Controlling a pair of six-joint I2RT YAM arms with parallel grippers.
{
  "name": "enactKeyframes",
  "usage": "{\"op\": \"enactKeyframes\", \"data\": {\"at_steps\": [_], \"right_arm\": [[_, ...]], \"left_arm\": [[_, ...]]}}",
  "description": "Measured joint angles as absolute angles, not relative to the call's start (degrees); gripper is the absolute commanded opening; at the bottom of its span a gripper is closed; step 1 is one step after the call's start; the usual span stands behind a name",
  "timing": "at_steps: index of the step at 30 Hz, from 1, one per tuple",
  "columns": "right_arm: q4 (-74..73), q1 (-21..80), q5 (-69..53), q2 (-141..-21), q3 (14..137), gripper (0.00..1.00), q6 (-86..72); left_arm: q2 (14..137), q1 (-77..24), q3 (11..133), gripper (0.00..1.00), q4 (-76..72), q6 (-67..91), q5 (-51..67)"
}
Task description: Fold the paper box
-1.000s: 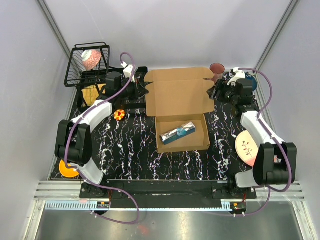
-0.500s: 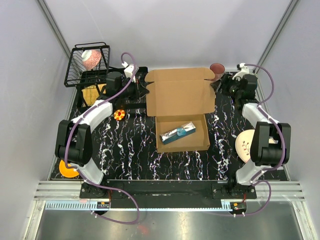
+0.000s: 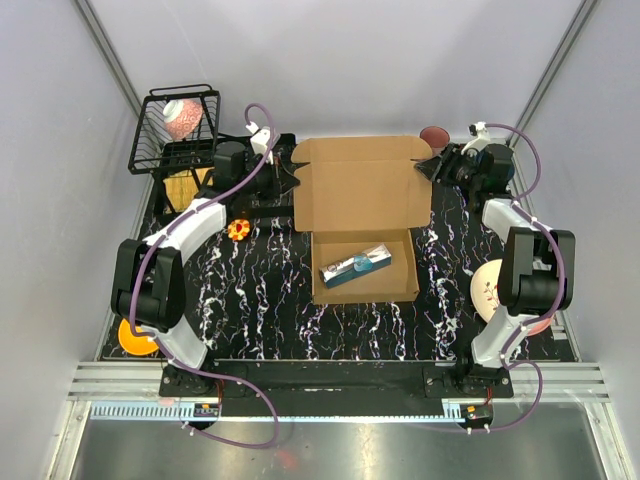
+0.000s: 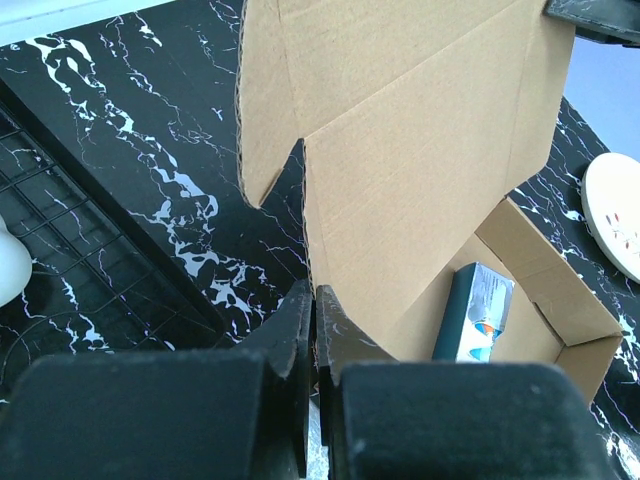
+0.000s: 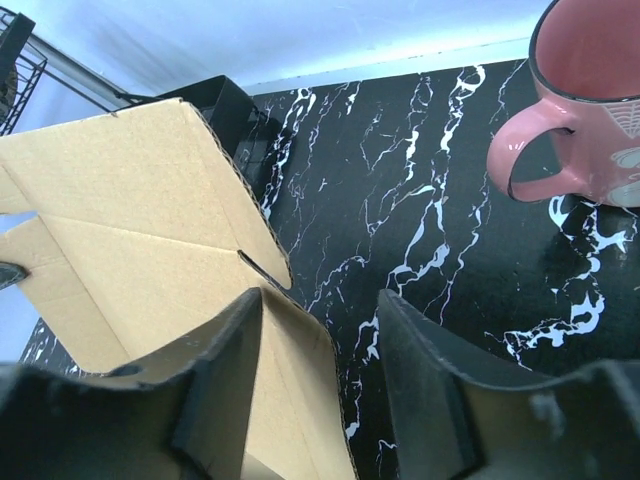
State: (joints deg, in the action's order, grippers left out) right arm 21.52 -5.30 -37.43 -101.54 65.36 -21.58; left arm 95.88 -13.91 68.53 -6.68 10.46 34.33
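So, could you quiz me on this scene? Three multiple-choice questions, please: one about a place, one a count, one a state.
1. Relative to the paper box, where is the pink mug?
A) in its tray
B) on top of its lid
C) beyond its far right corner, near the right gripper

2. How many things lie in the box's tray?
A) one
B) none
C) three

3. The box's lid is:
A) shut flat
B) open
C) torn off

Answers:
1 C: the mug stands behind the lid's right end.
2 A: a single teal and silver packet lies there.
3 B: the lid is raised behind the tray, with the left gripper pinching its left edge.
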Motion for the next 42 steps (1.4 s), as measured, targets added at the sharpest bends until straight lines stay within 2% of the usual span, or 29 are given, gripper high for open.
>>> {"op": "enactKeyframes", "data": {"at_steps": [1, 4, 12, 17, 28, 42], "right_arm": [[21.61, -5.28, -37.78, -101.54, 65.36, 0.46, -21.71], [21.54, -5.13, -38.37, -101.56, 65.36, 0.38, -21.85], [19.42, -2.20, -34.98, -100.33, 64.95, 0.25, -20.18], [17.89, 1.08, -28.91, -92.58, 59.53, 0.17, -18.44], [16.25, 7.75, -19.57, -78.37, 49.80, 0.01, -17.45], [13.02, 18.68, 2.96, -71.20, 44.53, 0.00, -18.39]], "left_arm": [[95.88, -13.93, 68.55, 0.00, -6.61, 10.44, 34.33], [96.07, -13.93, 68.64, 0.00, -6.52, 10.41, 34.33], [96.29, -13.93, 68.88, 0.00, -6.02, 10.87, 32.95], [95.50, -14.09, 67.53, 0.00, -7.53, 12.60, 29.56], [84.93, -14.94, 54.94, 0.00, -17.34, 17.91, 21.65], [74.87, -24.95, 34.52, 0.00, -40.05, 22.24, 2.90]]}}
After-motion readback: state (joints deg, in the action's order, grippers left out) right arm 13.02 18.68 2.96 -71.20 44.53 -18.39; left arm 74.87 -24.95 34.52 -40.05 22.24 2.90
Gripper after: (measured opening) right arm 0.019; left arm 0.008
